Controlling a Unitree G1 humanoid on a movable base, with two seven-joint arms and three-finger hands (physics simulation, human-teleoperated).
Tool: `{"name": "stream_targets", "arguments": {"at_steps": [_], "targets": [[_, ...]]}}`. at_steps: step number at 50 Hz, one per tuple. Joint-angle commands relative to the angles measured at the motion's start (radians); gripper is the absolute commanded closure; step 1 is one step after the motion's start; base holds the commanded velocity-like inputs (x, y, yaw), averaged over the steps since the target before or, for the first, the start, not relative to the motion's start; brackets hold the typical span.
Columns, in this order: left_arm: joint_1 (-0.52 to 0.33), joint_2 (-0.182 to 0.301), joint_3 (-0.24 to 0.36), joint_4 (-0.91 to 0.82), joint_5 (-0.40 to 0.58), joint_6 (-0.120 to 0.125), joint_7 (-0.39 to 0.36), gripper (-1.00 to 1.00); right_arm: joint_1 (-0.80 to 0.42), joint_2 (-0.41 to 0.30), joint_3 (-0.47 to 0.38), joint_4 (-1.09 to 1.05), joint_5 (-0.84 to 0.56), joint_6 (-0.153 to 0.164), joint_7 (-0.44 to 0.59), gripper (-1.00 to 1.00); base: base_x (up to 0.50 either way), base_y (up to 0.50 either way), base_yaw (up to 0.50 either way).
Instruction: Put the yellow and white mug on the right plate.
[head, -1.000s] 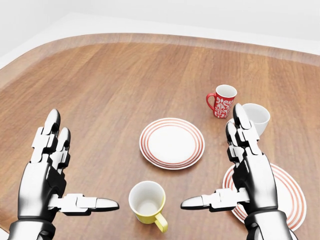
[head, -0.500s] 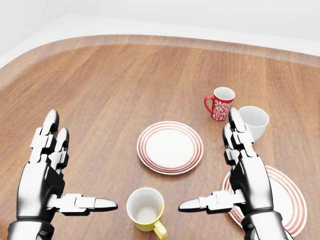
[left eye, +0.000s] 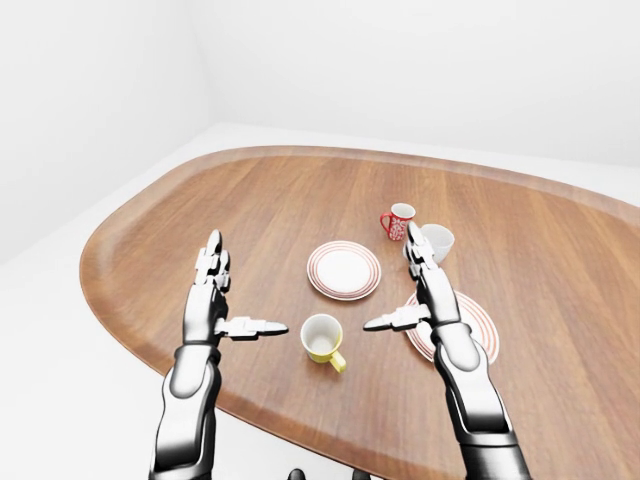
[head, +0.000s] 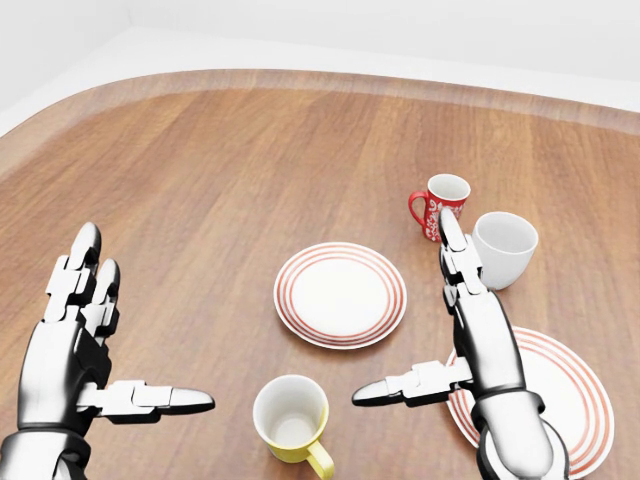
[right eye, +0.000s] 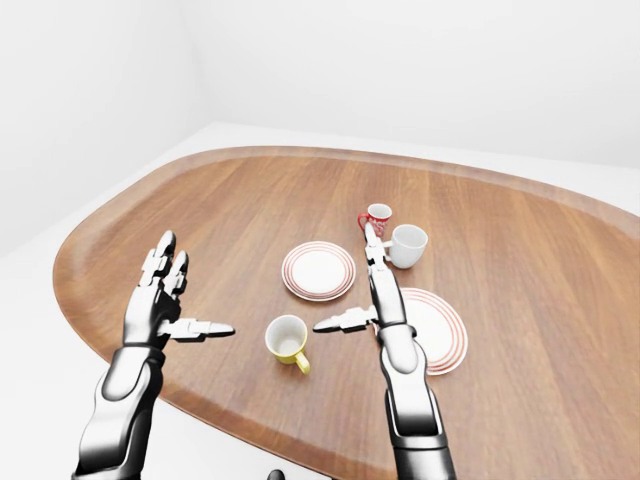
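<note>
Yellow and white mug (head: 291, 418) sits upright on the table (head: 220, 190) between both hands, left hand (head: 75, 375) and right hand (head: 455, 340) splayed open, probably staging a grab; right plate (head: 570, 400) waits under the right one.

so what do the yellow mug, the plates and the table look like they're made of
Yellow and white mug: looks like glazed ceramic, smooth yellow outside, white inside.
Right plate and middle plate: likely glazed ceramic too, white with red rings.
Table: wood or wood veneer by its visible grain, satin finish.
It is a render, so these are only looks.
</note>
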Motion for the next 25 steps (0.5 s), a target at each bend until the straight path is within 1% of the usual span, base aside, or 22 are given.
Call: {"name": "stream_targets", "arguments": {"at_steps": [1, 5, 12, 17, 25], "targets": [[-0.021, 0.019, 0.036, 0.046, 0.001, 0.0, -0.019, -1.0, -0.054, -0.006, 0.017, 0.066, -0.104, 0.0, 0.014, -1.0, 0.0, 0.0, 0.0], [-0.029, 0.026, 0.051, 0.049, -0.006, 0.0, -0.024, -1.0, -0.076, -0.011, 0.021, 0.111, -0.147, 0.0, 0.012, -1.0, 0.0, 0.0, 0.0], [-0.029, 0.03, 0.064, 0.036, -0.011, 0.0, -0.024, -1.0, -0.096, -0.019, 0.036, 0.13, -0.213, 0.0, 0.064, -1.0, 0.0, 0.0, 0.0], [-0.032, 0.03, 0.065, 0.044, -0.009, 0.0, -0.024, -1.0, -0.131, -0.01, 0.022, 0.162, -0.208, 0.0, 0.06, -1.0, 0.0, 0.0, 0.0], [-0.036, 0.034, 0.07, 0.047, -0.011, 0.0, -0.026, -1.0, -0.19, -0.005, 0.049, 0.217, -0.237, 0.0, 0.1, -1.0, 0.0, 0.0, 0.0]]}}
